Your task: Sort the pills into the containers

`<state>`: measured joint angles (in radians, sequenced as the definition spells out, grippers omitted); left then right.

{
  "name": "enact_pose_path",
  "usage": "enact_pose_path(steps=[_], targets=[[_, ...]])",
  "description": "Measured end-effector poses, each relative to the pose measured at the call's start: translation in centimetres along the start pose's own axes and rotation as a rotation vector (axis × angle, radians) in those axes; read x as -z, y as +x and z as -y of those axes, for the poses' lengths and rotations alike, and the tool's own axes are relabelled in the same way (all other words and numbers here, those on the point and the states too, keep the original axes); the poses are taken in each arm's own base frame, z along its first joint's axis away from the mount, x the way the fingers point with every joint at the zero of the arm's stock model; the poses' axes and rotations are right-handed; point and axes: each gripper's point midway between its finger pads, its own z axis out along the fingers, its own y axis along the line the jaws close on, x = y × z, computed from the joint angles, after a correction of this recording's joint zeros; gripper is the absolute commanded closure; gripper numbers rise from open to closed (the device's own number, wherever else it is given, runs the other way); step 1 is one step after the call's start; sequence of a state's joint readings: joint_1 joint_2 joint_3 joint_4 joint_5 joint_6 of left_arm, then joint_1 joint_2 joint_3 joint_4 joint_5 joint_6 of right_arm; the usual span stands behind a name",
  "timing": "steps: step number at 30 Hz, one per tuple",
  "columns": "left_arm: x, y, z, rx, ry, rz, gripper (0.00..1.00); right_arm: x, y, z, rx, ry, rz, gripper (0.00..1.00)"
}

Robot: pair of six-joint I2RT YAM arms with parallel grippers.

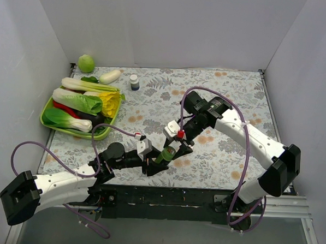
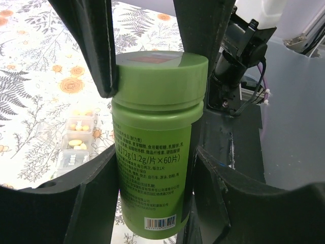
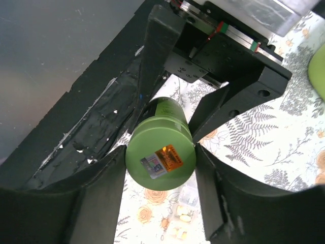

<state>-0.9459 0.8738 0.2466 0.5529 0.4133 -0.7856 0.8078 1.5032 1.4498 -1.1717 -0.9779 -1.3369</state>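
- Two grippers meet on one green bottle (image 2: 152, 147), held off the table (image 1: 230, 93) near its front edge, about midway between the arm bases.
- The left gripper (image 1: 160, 159) has its fingers clamped on the bottle's body, one on either side of the printed label.
- The right gripper (image 3: 160, 152) has its fingers pressed against opposite sides of the bottle's cap (image 3: 160, 158), which carries an orange and white sticker on top.
- The containers (image 2: 75, 145), a clear strip of small square compartments, lie on the flowered cloth below and beside the bottle, apart from both grippers.
- Yellow pills (image 2: 75, 143) show in some compartments; the lids' positions cannot be made out.
- A green tray (image 1: 47, 122) of vegetables sits at the far left, with a dark blue white-capped bottle (image 1: 134, 82) beyond it.
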Motion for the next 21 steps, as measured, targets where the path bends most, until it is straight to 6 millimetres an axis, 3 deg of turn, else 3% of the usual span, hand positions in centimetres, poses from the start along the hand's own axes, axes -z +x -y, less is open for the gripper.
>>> enact_pose_path(steps=[4, 6, 13, 16, 21], targets=[[0.0, 0.3, 0.3, 0.005, 0.015, -0.012, 1.00, -0.2, 0.2, 0.2, -0.014, -0.004, -0.014, 0.66], [0.0, 0.4, 0.3, 0.007, 0.015, -0.014, 1.00, -0.2, 0.3, 0.1, -0.028, -0.004, -0.018, 0.68], [0.2, 0.4, -0.7, 0.006, -0.047, -0.018, 1.00, -0.5, 0.5, 1.2, -0.220, 0.045, -0.022, 0.94], [0.5, 0.6, -2.0, 0.011, -0.124, -0.022, 1.00, -0.8, 1.0, 2.6, -0.366, 0.106, -0.024, 0.99], [0.9, 2.4, -5.1, 0.034, -0.295, -0.073, 1.00, -1.4, 3.7, 5.1, -0.610, 0.260, -0.026, 0.99]])
